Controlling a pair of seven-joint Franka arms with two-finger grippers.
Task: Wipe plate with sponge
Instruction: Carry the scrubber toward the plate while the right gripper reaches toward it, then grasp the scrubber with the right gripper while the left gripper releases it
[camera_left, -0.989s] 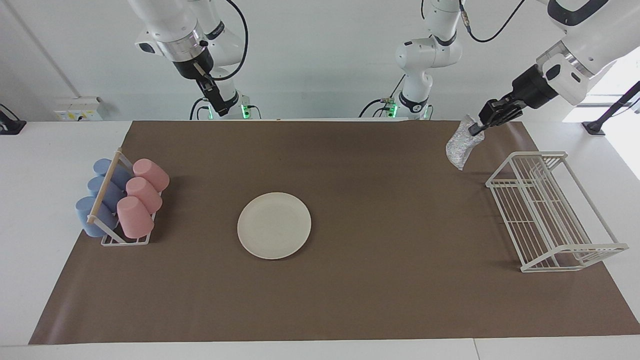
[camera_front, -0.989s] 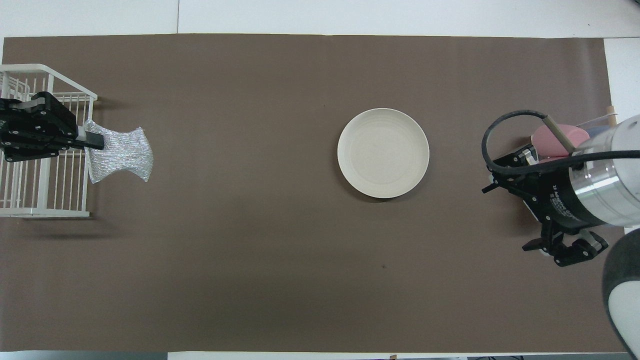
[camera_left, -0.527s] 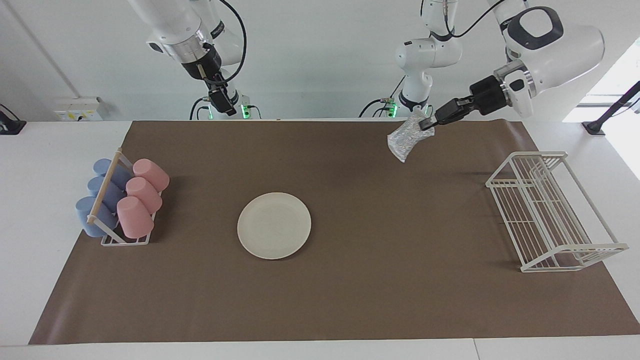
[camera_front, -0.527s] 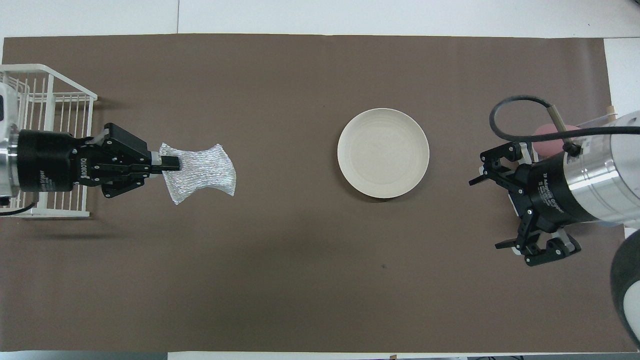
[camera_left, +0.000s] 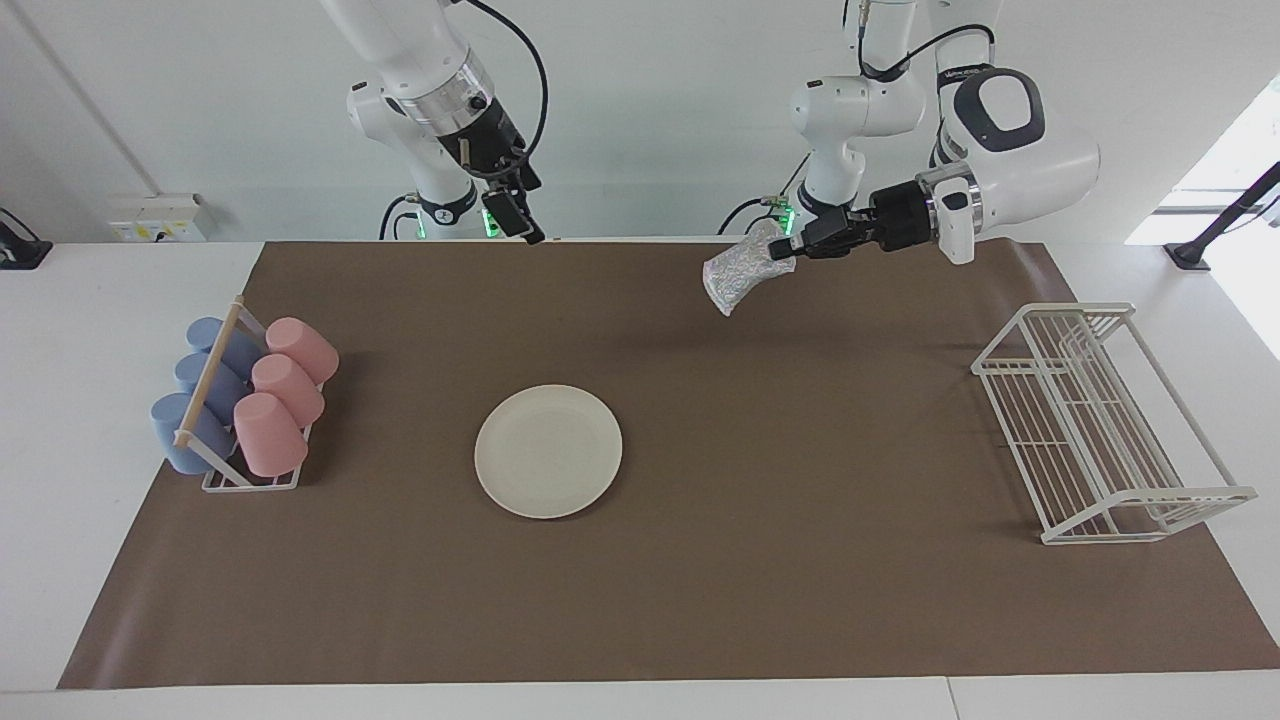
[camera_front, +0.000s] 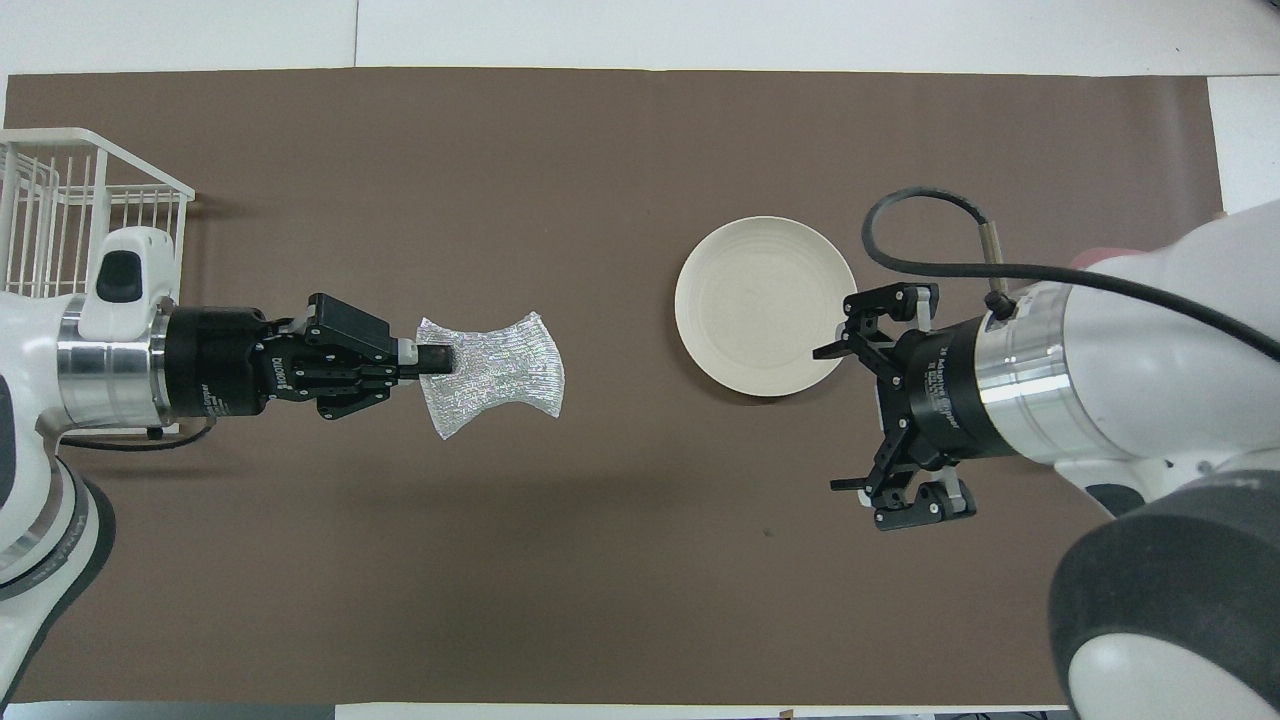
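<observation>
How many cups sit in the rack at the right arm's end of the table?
6: three pink cups in the row toward the plate, three blue cups in the row beside them, all lying in the cup rack. More may be hidden.

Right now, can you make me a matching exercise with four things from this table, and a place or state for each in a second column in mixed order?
Things:
1. round cream-white plate
2. shiny silvery-grey sponge
3. white wire rack
4. pink cups

Places or states:
a. lying on their sides in a small stand beside blue cups, toward the right arm's end
b. pinched in the shut left gripper, hanging over the brown mat
c. flat on the mat, nothing on it
d. standing at the left arm's end of the table

Pairs: 1-c, 2-b, 3-d, 4-a
</observation>
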